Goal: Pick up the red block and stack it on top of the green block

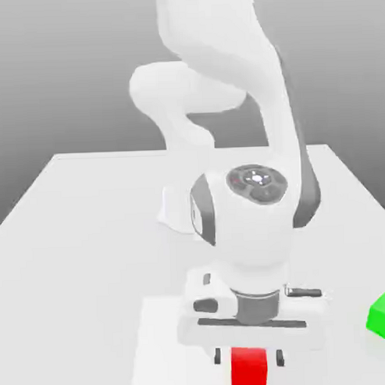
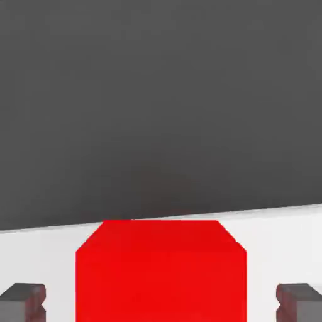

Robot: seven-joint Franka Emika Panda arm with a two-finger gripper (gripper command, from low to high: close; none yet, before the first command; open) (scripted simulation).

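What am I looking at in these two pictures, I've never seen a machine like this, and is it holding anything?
This is a simulated robot: one white jointed arm with a two-finger gripper at its end, pointing down. The exterior view comes from a camera off the arm that sees the scene. The hand view comes from a camera on the hand, so it looks closely at whatever is near the fingers.

A red block is between the two fingers, which are open with a gap on each side of it, so it isn't gripped. A green block lies on the pale table, over toward the exterior view's right.
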